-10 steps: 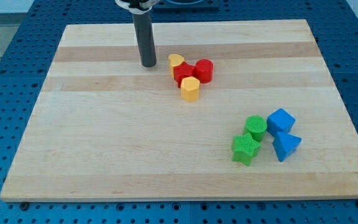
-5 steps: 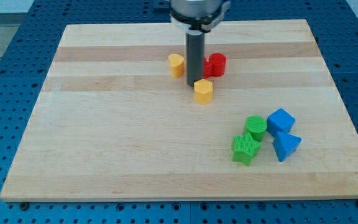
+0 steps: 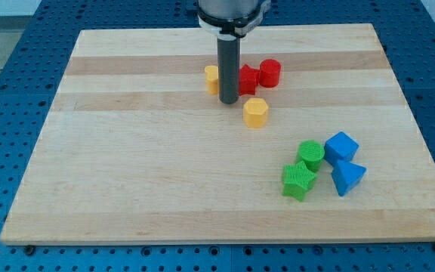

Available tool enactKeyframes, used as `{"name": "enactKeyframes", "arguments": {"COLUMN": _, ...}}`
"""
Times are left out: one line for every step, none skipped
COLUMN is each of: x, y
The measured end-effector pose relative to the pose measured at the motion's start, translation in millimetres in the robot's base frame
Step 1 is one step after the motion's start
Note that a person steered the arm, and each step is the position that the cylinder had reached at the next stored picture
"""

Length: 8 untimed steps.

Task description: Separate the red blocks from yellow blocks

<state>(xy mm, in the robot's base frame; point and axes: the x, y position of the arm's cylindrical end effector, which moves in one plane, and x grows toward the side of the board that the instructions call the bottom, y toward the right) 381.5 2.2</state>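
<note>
My tip stands on the board in the upper middle of the view. A yellow block sits just to its left, partly hidden by the rod. A red block touches the rod's right side, and a red cylinder sits just right of that one. A yellow hexagonal block lies apart from the others, below and right of the tip.
A green cylinder and a green star block sit at the lower right, next to a blue cube and a blue triangular block. The wooden board ends in blue perforated table on all sides.
My tip went from left of the cluster into its middle. The yellow hexagonal block slid down and right, the red cylinder slid right, and the cluster split apart.
</note>
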Motion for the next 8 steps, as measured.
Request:
{"name": "enactKeyframes", "arguments": {"x": -2.1, "y": 6.7}}
{"name": "enactKeyframes", "arguments": {"x": -4.3, "y": 28.4}}
{"name": "enactKeyframes", "arguments": {"x": -13.5, "y": 34.8}}
{"name": "enactKeyframes", "arguments": {"x": -24.5, "y": 34.6}}
{"name": "enactKeyframes", "arguments": {"x": -34.6, "y": 43.4}}
{"name": "enactKeyframes", "arguments": {"x": -44.1, "y": 69.3}}
{"name": "enactKeyframes", "arguments": {"x": -57.2, "y": 90.9}}
{"name": "enactKeyframes", "arguments": {"x": -71.5, "y": 128.4}}
